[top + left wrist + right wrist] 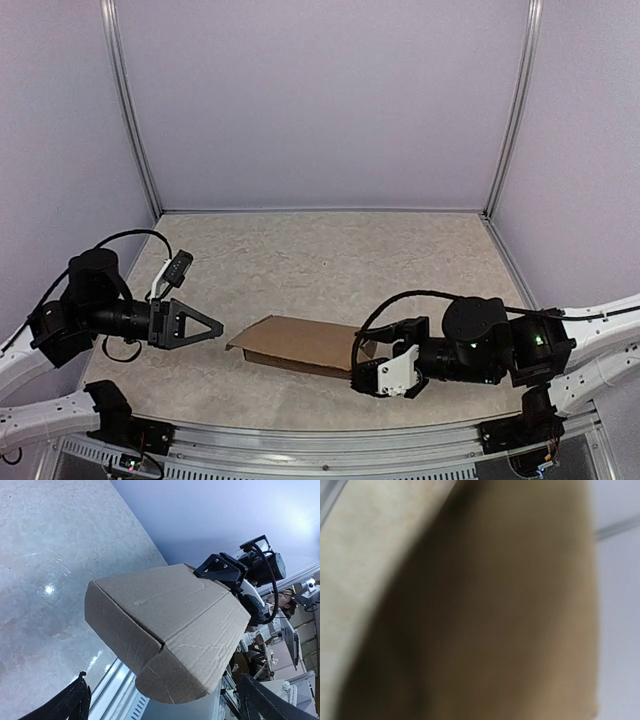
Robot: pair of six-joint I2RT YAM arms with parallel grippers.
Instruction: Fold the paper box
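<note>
We see the left hand [212,327] wide open just off the left end of the brown cardboard paper box [300,343], held in the air above the mid-front of the beige counter [330,260]. The right hand [372,368] clamps its right end. We'd hold firm and tuck the end flap [175,677] squarely.

I saw a beige marbled tabletop [330,250], pale lilac enclosure walls [320,100] behind it, and silver aluminium corner posts [130,110].

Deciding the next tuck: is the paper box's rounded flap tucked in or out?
Out. The rounded flap hangs outside the paper box, its whole curved edge showing.
</note>
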